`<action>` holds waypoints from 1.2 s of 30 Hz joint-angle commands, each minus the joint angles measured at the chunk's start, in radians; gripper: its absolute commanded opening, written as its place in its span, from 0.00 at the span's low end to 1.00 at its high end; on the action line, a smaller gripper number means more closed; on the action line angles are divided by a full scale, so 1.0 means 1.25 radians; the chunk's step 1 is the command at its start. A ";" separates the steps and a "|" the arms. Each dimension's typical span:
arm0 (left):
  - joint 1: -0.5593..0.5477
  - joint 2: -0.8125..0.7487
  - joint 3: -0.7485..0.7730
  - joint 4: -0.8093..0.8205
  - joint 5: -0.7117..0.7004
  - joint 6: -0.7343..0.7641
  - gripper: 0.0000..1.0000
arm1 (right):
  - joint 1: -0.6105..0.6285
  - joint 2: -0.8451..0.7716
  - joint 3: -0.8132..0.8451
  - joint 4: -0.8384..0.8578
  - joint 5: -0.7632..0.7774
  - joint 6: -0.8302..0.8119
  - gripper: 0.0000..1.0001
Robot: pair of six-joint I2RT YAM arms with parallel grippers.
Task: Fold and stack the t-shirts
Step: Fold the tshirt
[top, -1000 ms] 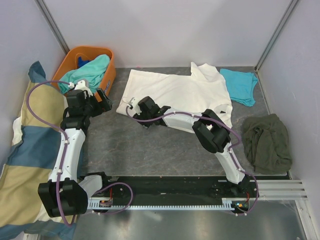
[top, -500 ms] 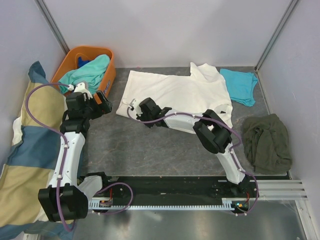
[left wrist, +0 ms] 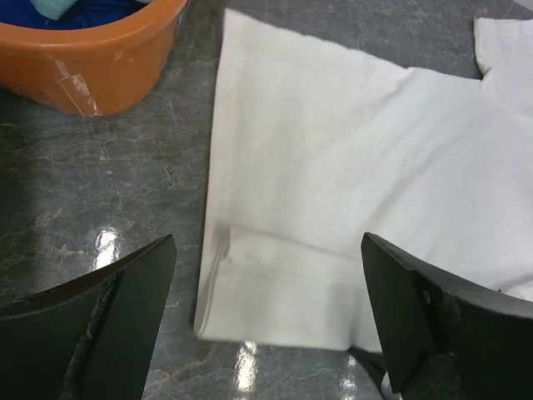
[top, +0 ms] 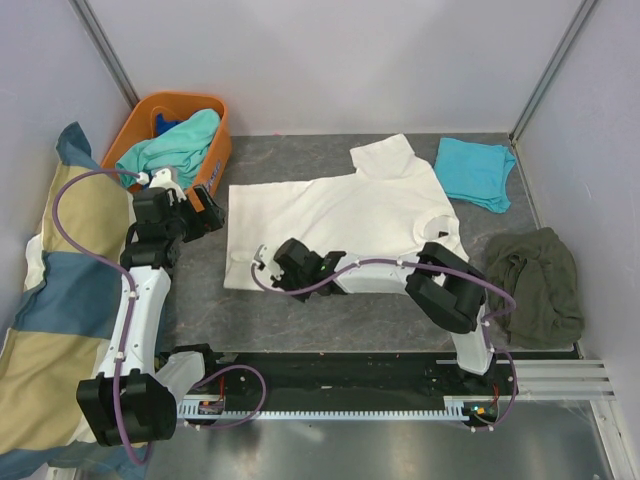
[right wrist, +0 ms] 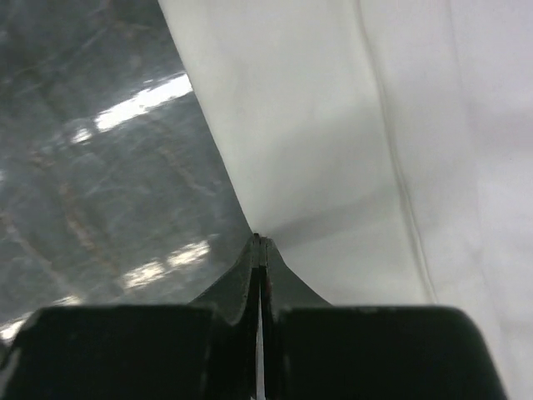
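Cream-white tee: spread flat on the middle of the bench; hem toward the left, one sleeve pointing to the far side; plain side up, no print in view
Near-left corner of the tee: a narrow strip of fabric lies doubled over along the near edge, as seen from the left wrist
Right claw: closed tight on the tee's near edge, close to that corner; the cloth puckers up into the shut tips; the arm reaches leftward low across the front of the tee
Left claw: jaws spread wide, holding nothing; it hangs high, just left of the tee's hem, just beside the basket; it does not touch the cloth
Turquoise tee: lies at the far right of the bench, just beside the cream-white tee's far sleeve; loosely flat
Mint-green tee: heaped in the orange basket, spilling over its near-left rim
Blue tee: a small patch showing in the basket behind the mint-green one
Orange basket: far-left corner of the bench, near the tee's hem but apart from it
Olive-green garment: crumpled at the right edge of the bench, near the right arm's elbow
Checked pillow: yellow and blue, lying along the left side beyond the left arm
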 commanded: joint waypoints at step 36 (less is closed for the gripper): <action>0.007 -0.063 0.019 -0.033 -0.041 0.024 1.00 | 0.089 -0.065 0.054 0.076 0.019 0.105 0.67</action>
